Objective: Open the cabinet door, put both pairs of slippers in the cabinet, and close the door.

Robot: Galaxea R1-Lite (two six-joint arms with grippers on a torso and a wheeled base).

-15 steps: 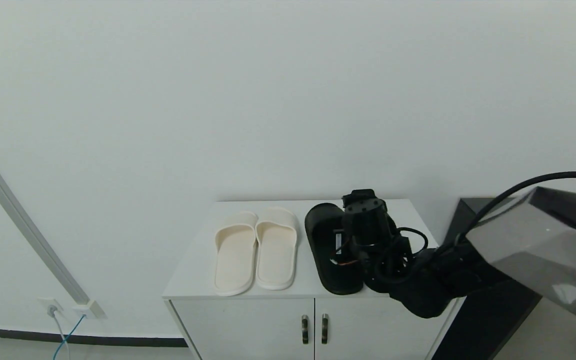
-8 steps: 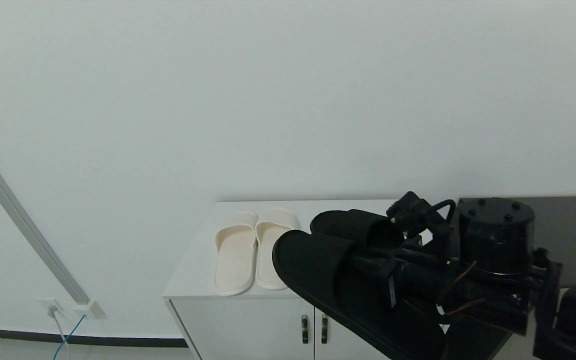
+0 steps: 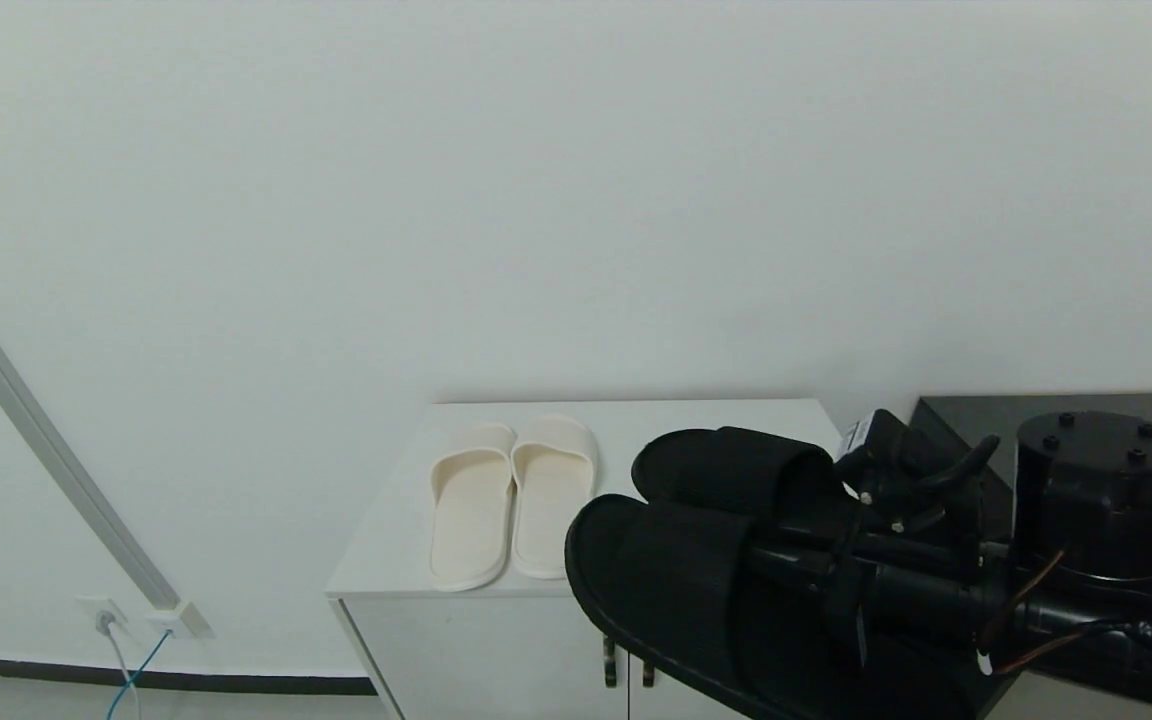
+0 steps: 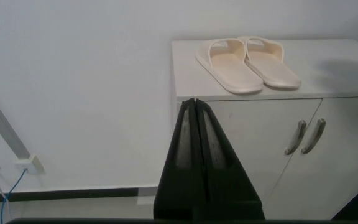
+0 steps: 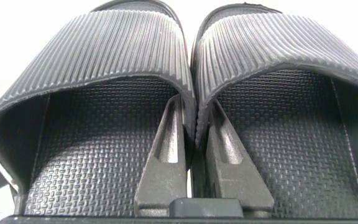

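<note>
Black ribbed slippers (image 5: 104, 74) hang as a pair in the right tool (image 5: 194, 134), whose two fingers (image 5: 166, 155) are clamped on the touching inner walls. The pair is held in the air in front of the cabinet (image 3: 476, 640) and clear of its top. The white slippers (image 3: 471, 510) lie side by side on that top, off to the left of this tool and beyond it. Both doors (image 4: 253, 143) are shut, so the step in hand looks like carrying the first pair while the opening is not yet done. The left tool (image 4: 196, 106), fingers together and empty, faces the cabinet's left front edge and is not yet placed to pull a handle. A second ago the black pair lay on the top under the right tool; it has since been lifted and drawn towards the robot, while the white pair has stayed put.
</note>
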